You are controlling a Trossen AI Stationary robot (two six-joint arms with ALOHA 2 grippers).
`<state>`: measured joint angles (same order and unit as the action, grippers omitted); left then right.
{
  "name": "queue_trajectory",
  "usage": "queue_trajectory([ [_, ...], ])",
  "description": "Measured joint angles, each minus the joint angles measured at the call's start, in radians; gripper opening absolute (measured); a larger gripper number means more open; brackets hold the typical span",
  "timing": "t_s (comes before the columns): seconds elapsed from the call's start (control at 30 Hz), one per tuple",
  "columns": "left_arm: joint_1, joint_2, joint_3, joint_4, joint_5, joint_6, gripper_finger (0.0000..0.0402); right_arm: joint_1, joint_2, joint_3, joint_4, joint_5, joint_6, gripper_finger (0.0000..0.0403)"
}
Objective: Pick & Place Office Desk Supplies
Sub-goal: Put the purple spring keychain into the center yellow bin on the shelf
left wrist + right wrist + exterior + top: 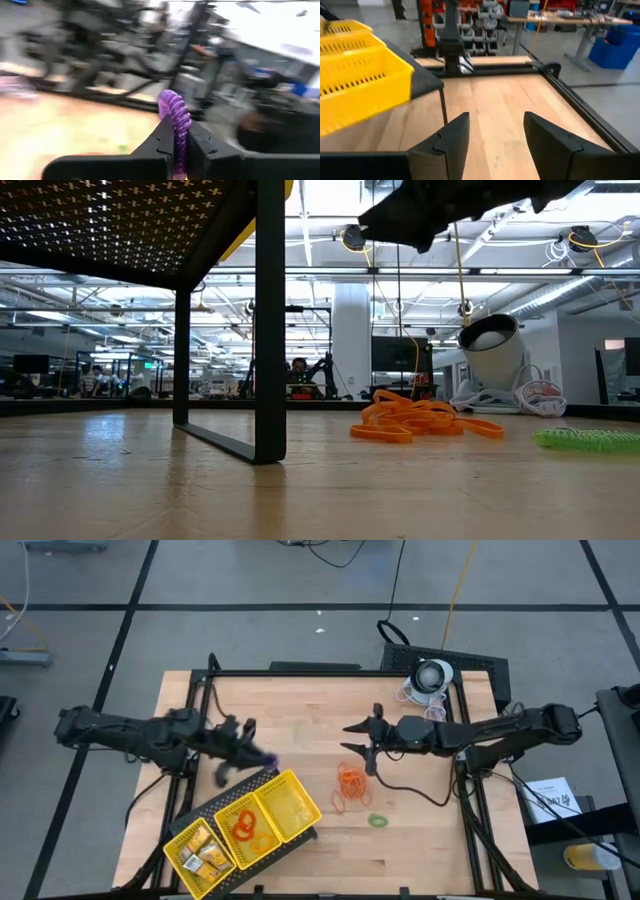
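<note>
Clearly the left hand [181, 150] is pinching a purple ring [175, 107], held above the yellow tray [300, 802] at lower left of the high view, apparently for sorting into a compartment. Centre frame, the right hand [492, 132] hangs spread and empty over the surface [300, 720], near the orange rubber bands [350, 780] and green ring [377, 821].

Bright even overhead light, soft shadows on the worktop [320, 720], ceiling lamps glaring in the low view, left wrist view heavily motion-blurred, its background scarcely readable, perhaps shelving.
</note>
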<state>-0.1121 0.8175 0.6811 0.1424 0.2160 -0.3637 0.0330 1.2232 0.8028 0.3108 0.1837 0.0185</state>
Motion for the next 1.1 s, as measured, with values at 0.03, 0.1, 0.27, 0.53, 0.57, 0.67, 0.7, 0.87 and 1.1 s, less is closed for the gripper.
queue_trajectory([
  [0.03, -0.020, -0.021, 0.000, -0.007, 0.029, -0.013, 0.0013, 0.000, -0.012, 0.000, -0.025, 0.004, -0.001, 0.0177],
  [0.1, -0.063, -0.059, 0.000, -0.025, 0.074, -0.024, 0.0013, -0.001, -0.029, -0.001, -0.046, 0.006, -0.001, 0.0172],
  [0.27, -0.172, -0.083, 0.000, -0.063, 0.078, 0.000, 0.0021, 0.000, -0.045, -0.001, -0.071, 0.002, -0.007, 0.0162],
  [0.53, -0.284, -0.044, 0.000, -0.133, 0.010, 0.035, 0.0012, 0.000, -0.116, -0.011, -0.179, 0.002, 0.023, 0.0159],
  [0.57, -0.297, -0.033, 0.000, -0.133, 0.010, 0.027, 0.0012, 0.000, -0.128, -0.021, -0.173, 0.003, 0.027, 0.0157],
  [0.67, -0.340, 0.011, 0.000, -0.134, 0.010, -0.005, 0.0014, 0.000, -0.170, -0.066, -0.153, 0.025, 0.030, 0.0153],
  [0.7, -0.351, 0.026, 0.000, -0.133, 0.010, -0.019, 0.0019, 0.000, -0.185, -0.081, -0.152, 0.042, 0.037, 0.0151],
  [0.87, -0.401, 0.106, 0.000, -0.127, 0.010, -0.097, 0.0044, -0.001, -0.248, -0.159, -0.128, 0.099, 0.096, 0.0146],
  [1.1, -0.418, 0.138, -0.001, -0.108, 0.010, -0.106, 0.0045, -0.001, -0.300, -0.272, 0.074, 0.103, 0.100, 0.0145],
])
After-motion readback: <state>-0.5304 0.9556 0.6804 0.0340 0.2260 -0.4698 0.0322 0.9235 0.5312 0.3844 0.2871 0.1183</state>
